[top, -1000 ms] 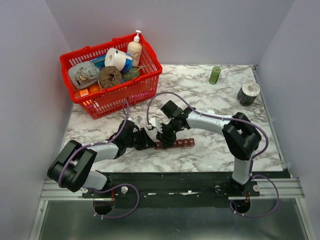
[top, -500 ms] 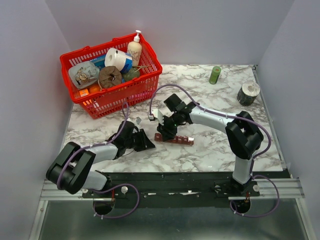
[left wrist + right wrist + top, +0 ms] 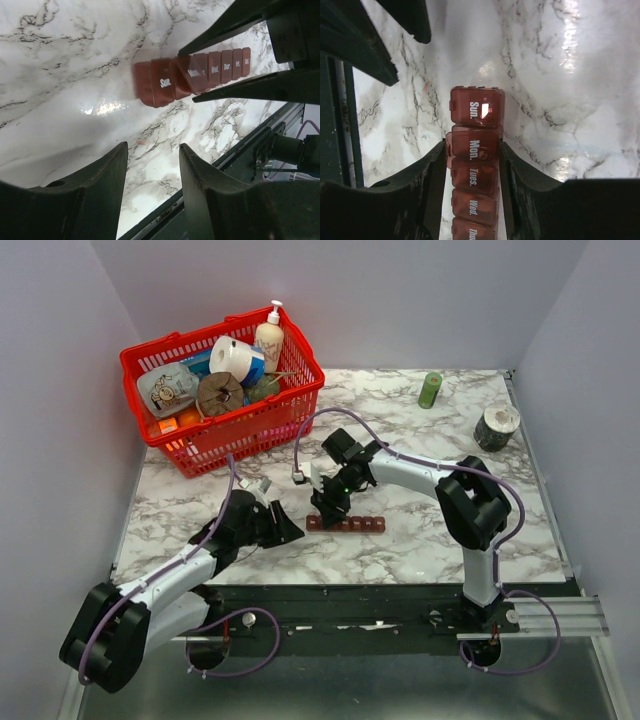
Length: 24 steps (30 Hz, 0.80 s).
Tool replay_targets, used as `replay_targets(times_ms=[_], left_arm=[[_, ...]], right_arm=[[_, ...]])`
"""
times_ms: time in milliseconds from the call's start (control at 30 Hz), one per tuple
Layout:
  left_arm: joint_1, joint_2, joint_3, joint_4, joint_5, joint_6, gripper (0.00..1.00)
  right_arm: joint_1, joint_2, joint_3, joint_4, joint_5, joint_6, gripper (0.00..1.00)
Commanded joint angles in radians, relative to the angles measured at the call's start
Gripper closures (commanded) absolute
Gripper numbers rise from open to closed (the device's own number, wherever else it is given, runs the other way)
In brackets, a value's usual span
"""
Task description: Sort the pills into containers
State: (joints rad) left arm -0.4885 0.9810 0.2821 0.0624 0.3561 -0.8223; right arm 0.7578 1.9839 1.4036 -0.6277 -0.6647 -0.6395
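The containers (image 3: 345, 524) are a dark red-brown strip of day-marked compartments lying on the marble near the front middle. In the right wrist view the strip (image 3: 474, 145) runs between my fingers, with "Sun." beyond the tips. My right gripper (image 3: 472, 146) is shut on it at the "Mon." compartment, whose lid looks slightly raised. My left gripper (image 3: 287, 531) stands just left of the strip, apart from it. In the left wrist view the left gripper (image 3: 152, 149) is open and empty, the strip (image 3: 165, 82) ahead. A tiny pink speck (image 3: 141, 142) on the marble may be a pill.
A red mesh basket (image 3: 250, 425) full of household items stands at the back left. A slim green bottle (image 3: 430, 390) and a round roll (image 3: 497, 425) sit at the back right. The black rail (image 3: 350, 592) borders the table's near edge.
My left gripper has opened wider and risen a little. The right gripper has kept its hold and the strip now lies level.
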Motion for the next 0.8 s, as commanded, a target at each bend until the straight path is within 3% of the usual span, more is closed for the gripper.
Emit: replay_targets(times_ms=[0, 333, 533, 767], left_arm=[[-0.005, 0.076, -0.015, 0.049, -0.023, -0.037, 0.46], [-0.005, 0.219, 0.017, 0.197, 0.032, -0.057, 0.47], [-0.005, 0.223, 0.006, 0.205, 0.026, -0.061, 0.46], [-0.010, 0.330, 0.034, 0.197, 0.018, -0.051, 0.46]], right_arm=[[0.003, 0.021, 0.028, -0.082, -0.104, -0.063, 0.51], [0.012, 0.046, 0.029, -0.099, -0.111, -0.081, 0.49], [0.012, 0.049, 0.032, -0.096, -0.105, -0.078, 0.47], [0.012, 0.053, 0.035, -0.084, -0.084, -0.066, 0.42]])
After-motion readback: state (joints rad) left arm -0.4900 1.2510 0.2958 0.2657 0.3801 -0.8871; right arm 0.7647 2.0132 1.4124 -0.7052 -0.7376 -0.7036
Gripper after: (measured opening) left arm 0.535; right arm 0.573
